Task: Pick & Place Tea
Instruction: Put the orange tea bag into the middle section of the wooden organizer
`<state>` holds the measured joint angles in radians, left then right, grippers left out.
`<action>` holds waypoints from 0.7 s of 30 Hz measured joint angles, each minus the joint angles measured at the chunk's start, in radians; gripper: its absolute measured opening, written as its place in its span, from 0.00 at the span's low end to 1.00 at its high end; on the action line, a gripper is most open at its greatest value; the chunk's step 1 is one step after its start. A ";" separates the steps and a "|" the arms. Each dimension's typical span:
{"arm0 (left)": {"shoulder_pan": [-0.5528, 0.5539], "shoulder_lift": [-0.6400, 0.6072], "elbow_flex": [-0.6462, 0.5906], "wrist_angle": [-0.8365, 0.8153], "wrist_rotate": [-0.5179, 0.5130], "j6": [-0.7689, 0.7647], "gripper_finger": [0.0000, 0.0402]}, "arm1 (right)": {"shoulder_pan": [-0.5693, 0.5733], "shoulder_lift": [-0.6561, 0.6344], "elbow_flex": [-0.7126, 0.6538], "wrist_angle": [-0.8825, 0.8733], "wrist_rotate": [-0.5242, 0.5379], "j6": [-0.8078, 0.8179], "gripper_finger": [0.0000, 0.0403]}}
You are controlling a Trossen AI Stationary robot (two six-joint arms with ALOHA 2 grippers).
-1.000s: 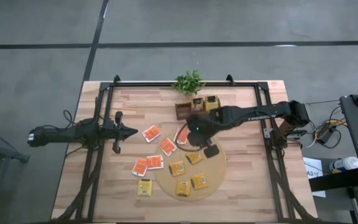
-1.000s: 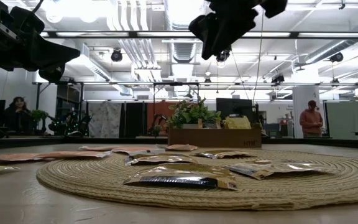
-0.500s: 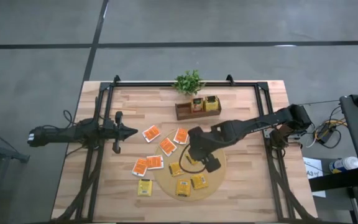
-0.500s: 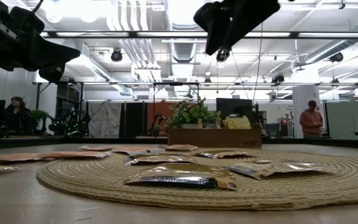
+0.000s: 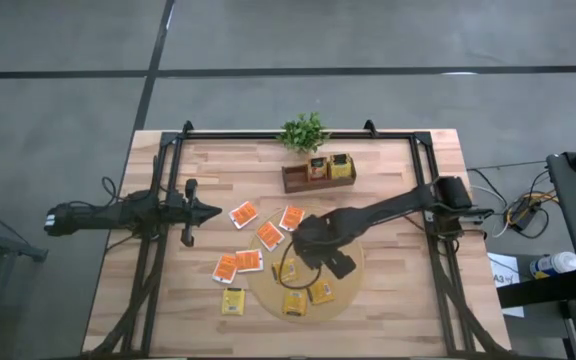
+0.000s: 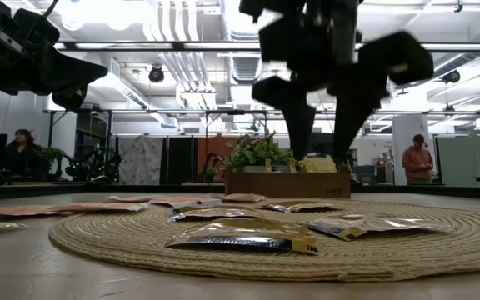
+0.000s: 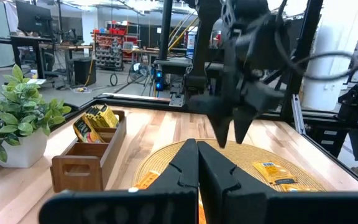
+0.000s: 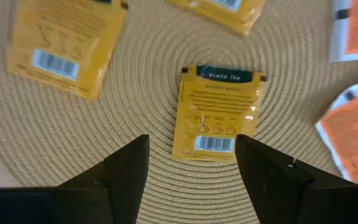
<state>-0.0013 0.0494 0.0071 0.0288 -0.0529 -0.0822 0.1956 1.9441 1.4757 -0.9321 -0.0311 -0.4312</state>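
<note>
The right gripper (image 8: 191,163) is hanging over the round woven mat (image 5: 352,262) with its fingers (image 8: 124,163) spread apart, framing 1 yellow tea packet (image 8: 215,114) lying flat on the weave (nothing is gripped). The other tea packets are lying around it, yellow ones (image 5: 295,302) on the mat's near side and orange-red ones (image 5: 243,213) partly on its left side and partly on the wooden table (image 5: 388,210) to its left. The left gripper (image 5: 208,211) is waiting at the table's left side, fingers pressed together and empty.

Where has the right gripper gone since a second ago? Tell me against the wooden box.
In the high view the right gripper moved away from the wooden box, toward the table's near edge, and now hangs over the round mat.
</note>
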 joint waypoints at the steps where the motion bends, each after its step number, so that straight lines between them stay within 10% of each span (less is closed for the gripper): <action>1: 0.000 0.000 0.000 0.000 0.000 0.000 0.00 | -0.005 0.010 0.000 0.000 -0.001 -0.011 0.58; 21: 0.000 0.000 0.000 0.000 0.000 0.000 0.00 | -0.014 0.091 0.075 0.091 0.007 -0.027 0.56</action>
<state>-0.0010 0.0494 0.0074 0.0284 -0.0532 -0.0822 0.1819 2.0354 1.5509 -0.8413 -0.0242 -0.4577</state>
